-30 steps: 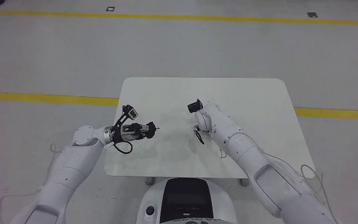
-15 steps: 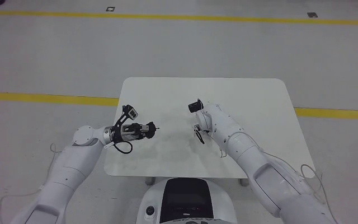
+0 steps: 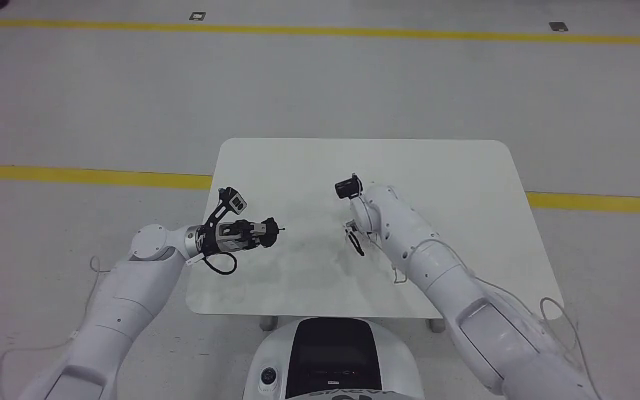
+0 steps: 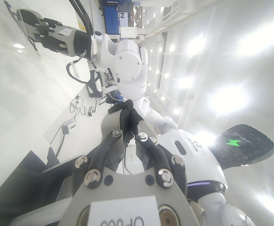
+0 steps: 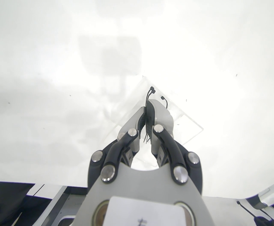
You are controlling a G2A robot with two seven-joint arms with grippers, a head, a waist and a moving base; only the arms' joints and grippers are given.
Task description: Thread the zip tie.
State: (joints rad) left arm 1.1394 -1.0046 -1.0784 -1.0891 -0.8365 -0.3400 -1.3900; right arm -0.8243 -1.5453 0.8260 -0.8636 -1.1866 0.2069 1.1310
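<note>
A gap over the table (image 3: 312,212) is left between left gripper (image 3: 276,231) and right gripper (image 5: 147,104); a clear plate (image 5: 188,128) is laid below.

1. I'm seeing a white table (image 3: 450,180) w/ rounded corners, sitting on a pale grey floor (image 3: 120,100).
2. A far yellow line (image 3: 300,31) is running across the floor beyond the table; a near yellow line (image 3: 100,178) is passing under it.
3. I'm spotting small dark floor plates (image 3: 197,15) just beyond the far line.
4. Left wrist cam is catching bright ceiling lights (image 4: 224,100), a blue panel (image 4: 115,15) & cables (image 4: 79,107) lying on the floor.
</note>
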